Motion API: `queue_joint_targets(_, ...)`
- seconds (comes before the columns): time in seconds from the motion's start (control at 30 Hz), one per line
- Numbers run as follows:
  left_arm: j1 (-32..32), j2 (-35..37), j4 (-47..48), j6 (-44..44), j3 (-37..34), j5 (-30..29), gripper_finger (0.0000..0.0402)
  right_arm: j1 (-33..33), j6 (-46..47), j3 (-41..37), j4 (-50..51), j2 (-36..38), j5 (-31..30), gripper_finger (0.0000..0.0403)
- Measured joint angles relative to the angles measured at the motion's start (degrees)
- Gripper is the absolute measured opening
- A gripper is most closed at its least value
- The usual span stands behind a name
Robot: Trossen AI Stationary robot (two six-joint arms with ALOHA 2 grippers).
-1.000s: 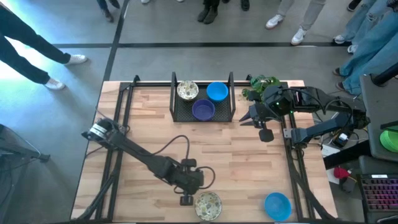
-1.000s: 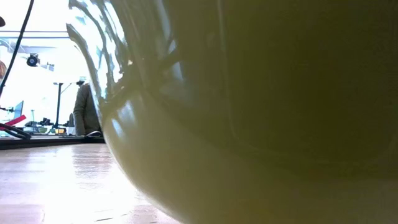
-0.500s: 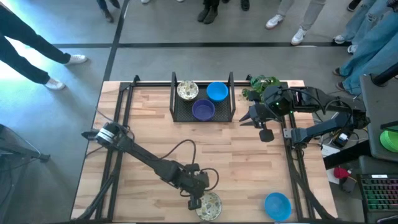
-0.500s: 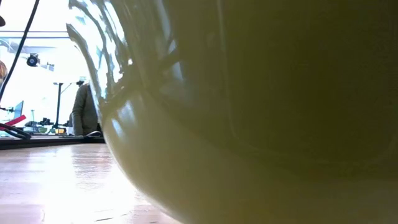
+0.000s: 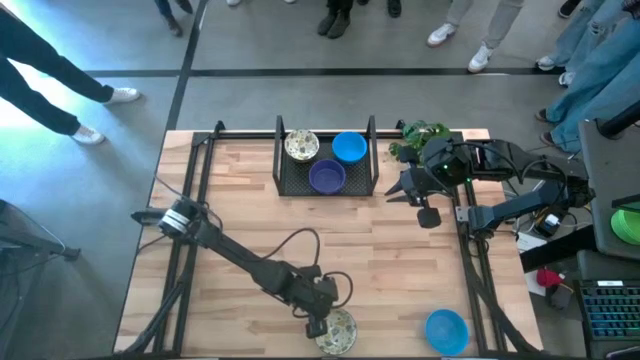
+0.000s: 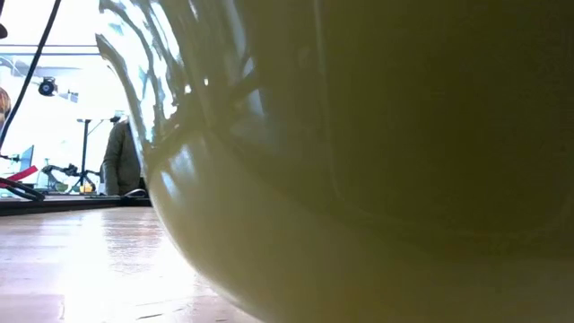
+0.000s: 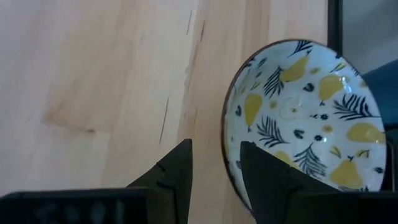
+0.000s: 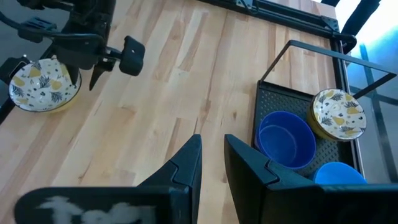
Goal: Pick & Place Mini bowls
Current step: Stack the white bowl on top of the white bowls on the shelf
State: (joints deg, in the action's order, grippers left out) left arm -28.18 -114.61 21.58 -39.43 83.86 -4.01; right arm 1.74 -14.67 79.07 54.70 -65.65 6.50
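A cream-white mini bowl with a yellow and dark leaf pattern (image 5: 337, 331) (image 7: 305, 118) sits on its base at the table's near edge. Its outer wall (image 6: 359, 179) fills the low view. My left gripper (image 5: 320, 325) (image 7: 216, 149) is open at the bowl's left rim, one finger over the inside and one outside. A blue bowl (image 5: 446, 330) rests near the near right corner. The black mesh tray (image 5: 290, 180) holds a patterned bowl (image 5: 301, 146), a blue bowl (image 5: 349, 147) and a purple bowl (image 5: 327, 177). My right gripper (image 5: 398, 192) (image 8: 213, 143) hovers right of the tray, open by a narrow gap. My left gripper straddles the patterned bowl's left rim (image 7: 227, 146) from above, one finger (image 7: 264, 174) over the bowl's inside and the other (image 7: 177, 171) outside it. Whether either finger touches the rim, I cannot tell. The bowl stands upright on the table.
A green leafy plant (image 5: 415, 135) stands at the far right, beside the right arm. Dark frame rails (image 5: 195, 180) run along the table's left and right sides. Bare wood (image 5: 380, 260) lies between the tray and the near bowls. People's legs show beyond the far edge.
My left gripper has moved toward the table's right, from a little left of the patterned bowl up to its left rim, and the arm and its cable have swung along. The bowl has stayed where it was. The right arm has kept still.
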Motion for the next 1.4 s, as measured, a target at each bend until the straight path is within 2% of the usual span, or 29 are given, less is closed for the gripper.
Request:
queue_joint_targets(0.8, 0.0, -1.2, -2.0, -0.5, -0.8, 0.2, 0.0126, 0.0, -0.4, 0.0, 0.0, 0.0, 0.0, 0.0066)
queue_joint_targets(1.03, 0.0, -1.3, -7.4, -2.4, -3.5, 0.4, 0.0126, 0.0, -0.4, 0.0, 0.0, 0.0, 0.0, 0.0066)
queue_joint_targets(1.4, 0.1, -1.3, -9.8, -3.0, -6.4, 0.7, 0.0126, 0.0, -0.6, 0.0, 0.0, 0.0, 0.0, 0.0066)
